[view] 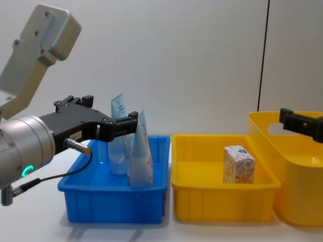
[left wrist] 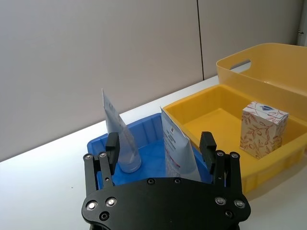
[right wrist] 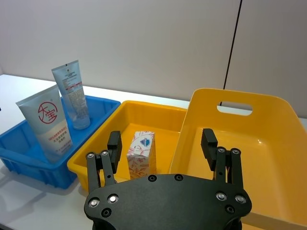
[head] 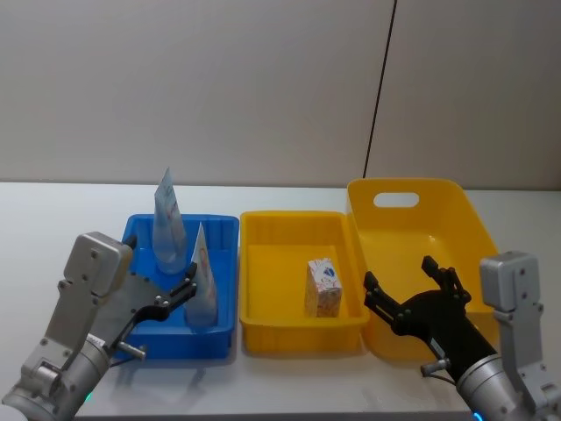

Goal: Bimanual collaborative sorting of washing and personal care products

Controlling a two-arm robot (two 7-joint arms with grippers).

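Two pale-blue tubes (head: 167, 219) (head: 202, 281) with red print upright in blue bin (head: 224, 230); patterned carton (head: 323, 287) in yellow bin (head: 263, 219). Left gripper (head: 182, 294) wide, right gripper (head: 401, 282) wide.

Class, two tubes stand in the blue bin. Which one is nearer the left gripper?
The front tube, by the left gripper; the other tube stands farther back.

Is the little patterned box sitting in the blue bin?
No, the box stands in the shallow yellow bin; the blue bin holds two upright tubes.
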